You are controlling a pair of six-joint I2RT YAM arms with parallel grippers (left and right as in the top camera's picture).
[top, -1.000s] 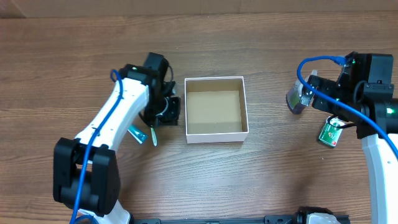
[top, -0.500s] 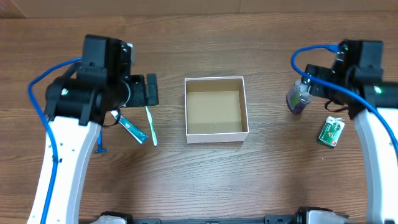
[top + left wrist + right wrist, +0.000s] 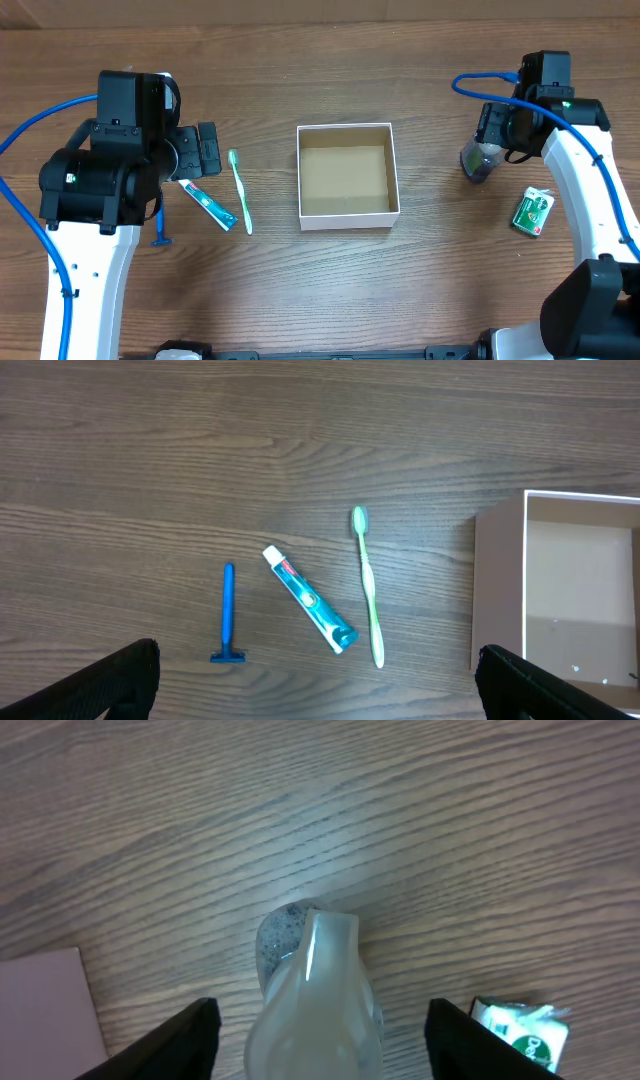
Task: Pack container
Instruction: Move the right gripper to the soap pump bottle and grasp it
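Note:
The container (image 3: 345,176), a white-walled box with a bare brown inside, sits mid-table; its left edge shows in the left wrist view (image 3: 500,595). My left gripper (image 3: 200,152) hangs high to its left, open (image 3: 320,700), holding nothing. Below it lie a green toothbrush (image 3: 366,585), a toothpaste tube (image 3: 308,612) and a blue razor (image 3: 229,615). At the right, my right gripper (image 3: 490,140) is down over a clear bottle (image 3: 478,162). Its jaws straddle the bottle (image 3: 315,995), with a gap showing on each side (image 3: 325,1045).
A green packet (image 3: 532,212) lies on the table just right of the bottle and shows at the right wrist view's lower right (image 3: 520,1032). The toothbrush (image 3: 240,190), toothpaste (image 3: 208,205) and razor (image 3: 160,228) lie left of the container. The table is dark wood.
My left gripper has opened and drawn back to the left and upward, leaving the toothbrush lying on the table. My right gripper has come over the bottle, its jaws narrowing around it.

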